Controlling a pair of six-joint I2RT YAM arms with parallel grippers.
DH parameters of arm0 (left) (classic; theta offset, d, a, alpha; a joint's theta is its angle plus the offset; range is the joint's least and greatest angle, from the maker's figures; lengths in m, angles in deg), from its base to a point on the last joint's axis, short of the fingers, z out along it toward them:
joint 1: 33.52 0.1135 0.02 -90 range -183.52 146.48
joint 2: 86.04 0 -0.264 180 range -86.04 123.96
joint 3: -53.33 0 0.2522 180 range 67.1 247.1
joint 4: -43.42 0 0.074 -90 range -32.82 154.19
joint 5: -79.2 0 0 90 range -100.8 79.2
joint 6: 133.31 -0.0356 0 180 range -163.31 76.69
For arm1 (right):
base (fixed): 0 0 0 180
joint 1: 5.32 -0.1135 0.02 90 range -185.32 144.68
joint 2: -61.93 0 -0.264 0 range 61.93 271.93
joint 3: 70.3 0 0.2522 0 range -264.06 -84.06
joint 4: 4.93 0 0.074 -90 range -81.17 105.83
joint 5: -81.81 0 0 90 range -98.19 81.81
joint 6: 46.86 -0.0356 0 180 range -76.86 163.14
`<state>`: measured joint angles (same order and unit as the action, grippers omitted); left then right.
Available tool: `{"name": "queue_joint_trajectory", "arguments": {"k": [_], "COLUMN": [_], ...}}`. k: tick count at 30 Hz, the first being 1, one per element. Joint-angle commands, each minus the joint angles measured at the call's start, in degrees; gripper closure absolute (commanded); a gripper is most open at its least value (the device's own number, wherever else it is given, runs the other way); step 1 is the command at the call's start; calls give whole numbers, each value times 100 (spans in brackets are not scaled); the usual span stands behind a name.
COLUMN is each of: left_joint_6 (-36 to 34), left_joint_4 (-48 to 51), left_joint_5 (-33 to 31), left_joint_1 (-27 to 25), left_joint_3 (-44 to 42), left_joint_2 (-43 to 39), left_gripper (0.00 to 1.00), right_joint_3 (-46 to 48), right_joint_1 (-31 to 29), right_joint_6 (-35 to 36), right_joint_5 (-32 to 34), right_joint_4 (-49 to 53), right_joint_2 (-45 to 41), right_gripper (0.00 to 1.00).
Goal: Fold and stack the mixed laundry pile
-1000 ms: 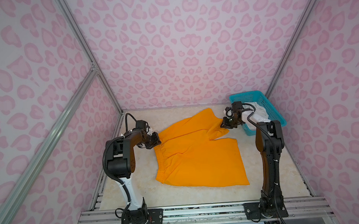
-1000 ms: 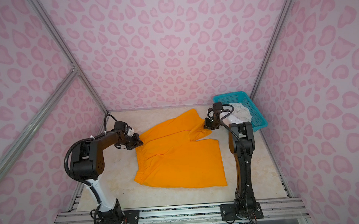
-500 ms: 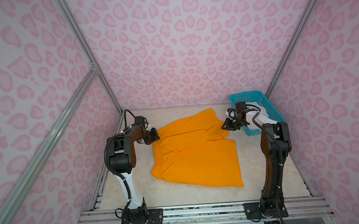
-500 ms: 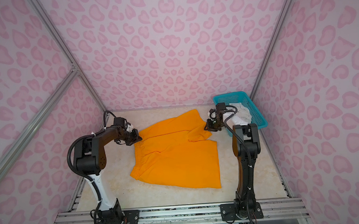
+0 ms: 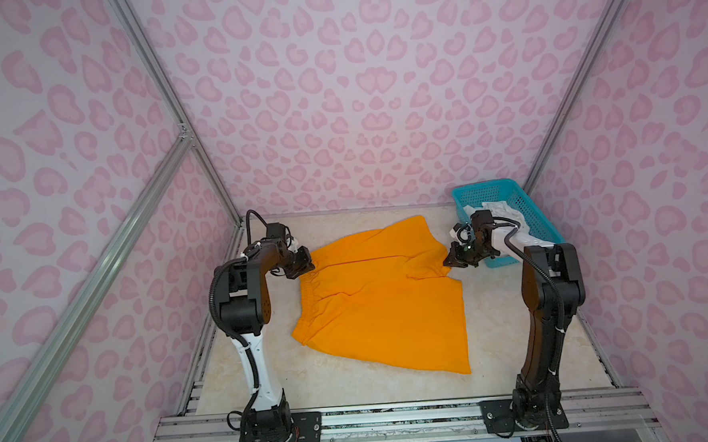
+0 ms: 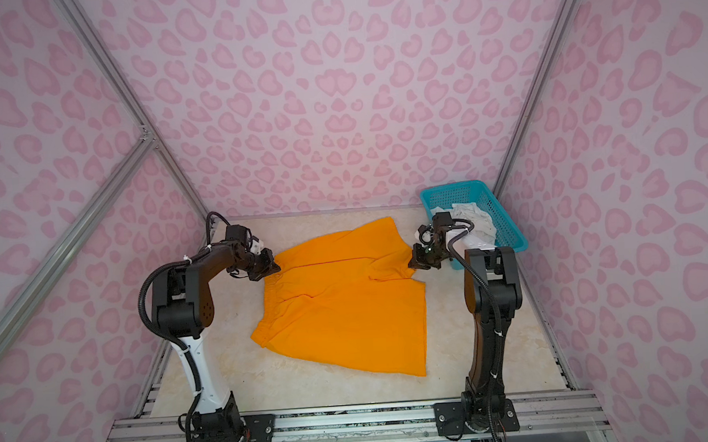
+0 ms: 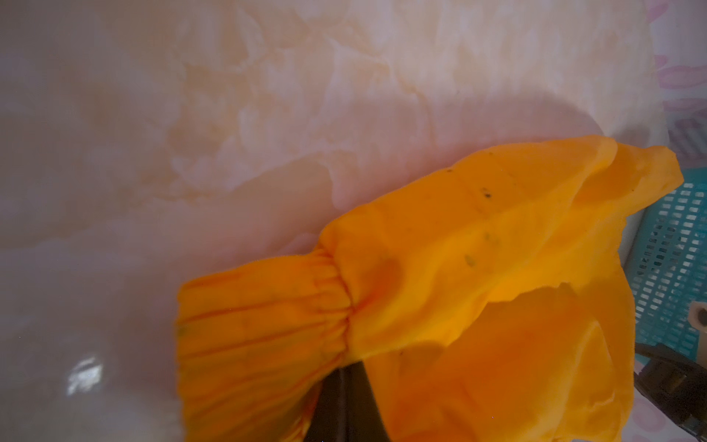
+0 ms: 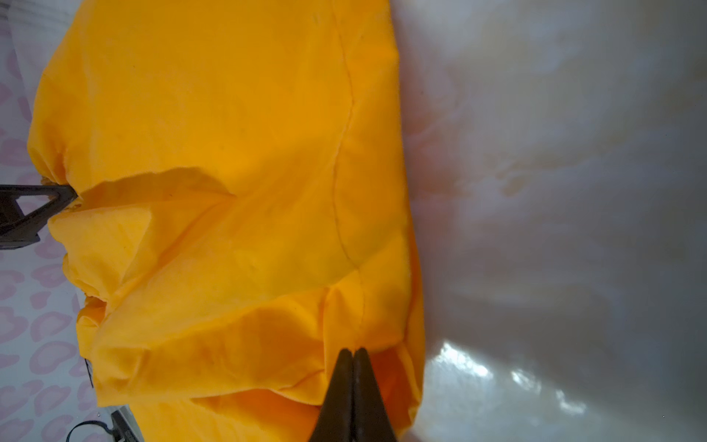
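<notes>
1. The orange shorts (image 5: 382,312) lie on the counter (image 5: 496,347) beside the basket (image 5: 529,215); the T-shirt (image 5: 505,210) lies inside it.
2. The left end effector (image 5: 306,264) clamps the waistband, and the right end effector (image 5: 449,262) clamps the basket-side leg.
3. Step, as judged: spreading the shorts. The next move calls for a coordinated fold.

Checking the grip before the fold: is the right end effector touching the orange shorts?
Touching. The right wrist view shows the right end effector shut, its closed tips pinching a gathered edge of the orange shorts.
</notes>
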<state>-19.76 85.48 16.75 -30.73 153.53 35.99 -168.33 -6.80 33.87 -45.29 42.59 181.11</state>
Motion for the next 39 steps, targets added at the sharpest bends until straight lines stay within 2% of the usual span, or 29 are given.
{"name": "queue_joint_trajectory", "arguments": {"k": [1,8,14,20,22,26,32,35,39], "left_joint_6": [7,18,-26,-199,-243,-314,-266,-110,234], "left_joint_4": [-15,-37,-8,130,150,168,136,37,-333], "left_joint_5": [-52,-1,107,264,317,580,498,269,208], "left_joint_1": [34,46,77,88,84,90,87,90,90], "left_joint_3": [-10,-13,-12,1,-12,-21,-61,-228,-699], "left_joint_2": [32,-5,-58,-39,-57,-79,-97,-210,-507], "left_gripper": [97,97,97,97,97,97,97,97,97], "right_joint_3": [461,1262,1547,1445,1255,768,110,-214,-439], "right_joint_1": [0,16,20,-108,-231,-619,-1019,-1114,-1145], "right_joint_6": [-95,-184,-353,-336,-262,-180,-512,-666,-799], "right_joint_5": [72,399,1441,1932,2076,2517,2121,1745,1648], "right_joint_4": [-159,-465,-405,-259,-60,305,100,25,16], "right_joint_2": [-260,-812,-983,-1136,-1205,-1335,-819,-314,113], "right_gripper": [99,100,100,99,87,72,67,67,67]}}
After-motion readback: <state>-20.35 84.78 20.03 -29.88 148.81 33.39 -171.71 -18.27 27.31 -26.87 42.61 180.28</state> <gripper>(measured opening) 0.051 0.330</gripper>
